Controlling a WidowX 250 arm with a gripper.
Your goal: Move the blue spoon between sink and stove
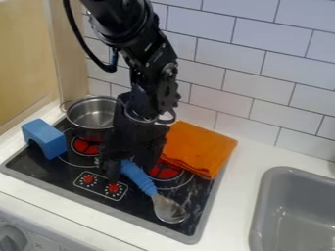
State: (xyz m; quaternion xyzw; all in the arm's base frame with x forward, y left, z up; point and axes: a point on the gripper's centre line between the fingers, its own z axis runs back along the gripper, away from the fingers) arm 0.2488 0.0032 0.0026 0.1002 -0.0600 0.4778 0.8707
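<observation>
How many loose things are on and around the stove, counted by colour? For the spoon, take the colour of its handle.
Blue: 2 (spoon, arch-shaped block)
Orange: 1 (folded cloth)
Silver: 1 (metal pot)
Total: 4

Blue-handled spoon (139, 178) (metal bowl (169, 211)) slanting across stove (39, 165), bowl nearest sink (262, 201).
</observation>
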